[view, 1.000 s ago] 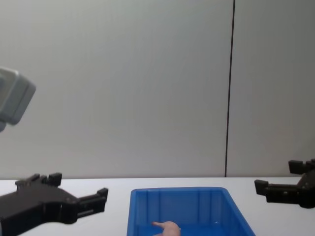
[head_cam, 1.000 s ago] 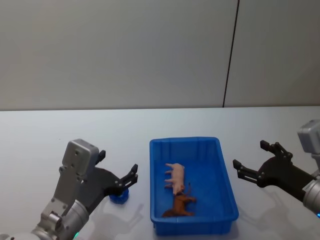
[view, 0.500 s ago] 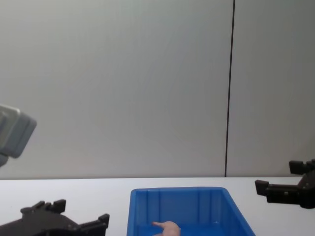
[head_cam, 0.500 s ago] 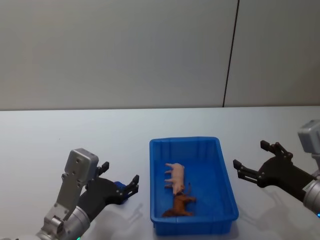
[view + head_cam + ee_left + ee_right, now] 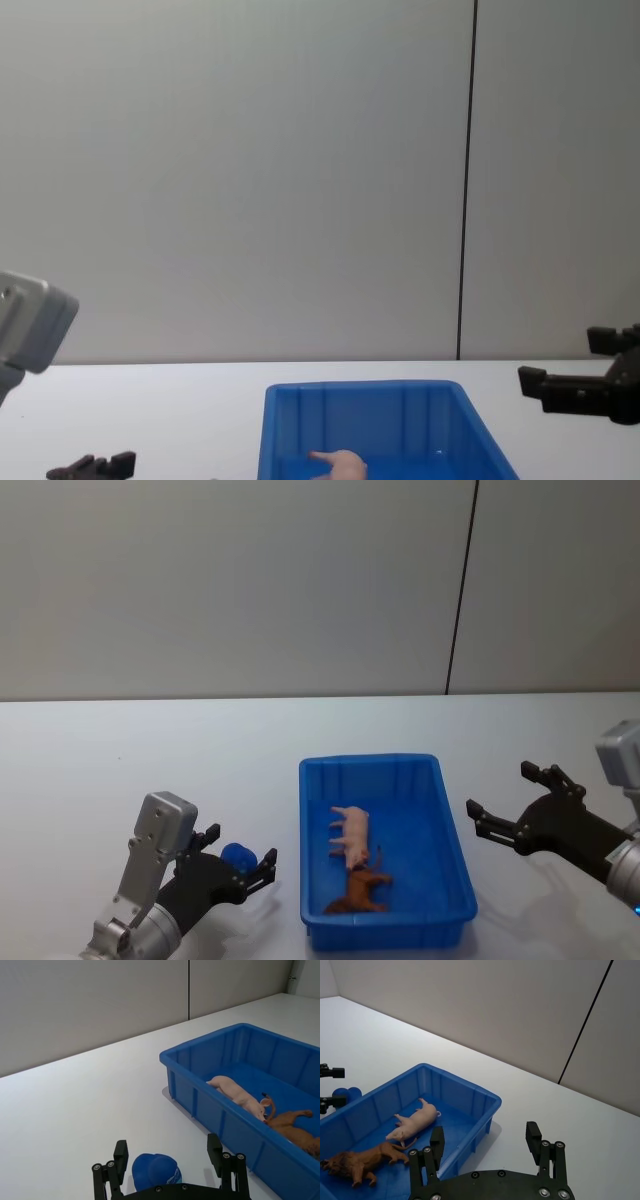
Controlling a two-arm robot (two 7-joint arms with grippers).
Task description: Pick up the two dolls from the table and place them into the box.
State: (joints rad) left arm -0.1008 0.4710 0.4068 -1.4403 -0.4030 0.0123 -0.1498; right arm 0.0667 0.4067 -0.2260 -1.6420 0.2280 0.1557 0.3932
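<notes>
The blue doll (image 5: 237, 856) sits on the white table (image 5: 150, 760), left of the blue box (image 5: 370, 761). My left gripper (image 5: 238, 860) is low over the table, open, with one finger on each side of the doll. In the left wrist view the blue doll (image 5: 155, 1171) lies between the open fingers of that gripper (image 5: 167, 1152). Inside the box lies the pale pink doll (image 5: 350, 832), on its side. To the right of the box my right gripper (image 5: 498, 792) hovers open and holds nothing.
A brown lion toy (image 5: 358, 890) lies in the box's near end, touching the pink doll. The box's left wall (image 5: 200, 1105) stands close beside the left gripper. A grey wall rises behind the table.
My left gripper has dropped, so the blue doll now sits between its fingers. The right arm and the box's contents have not moved.
</notes>
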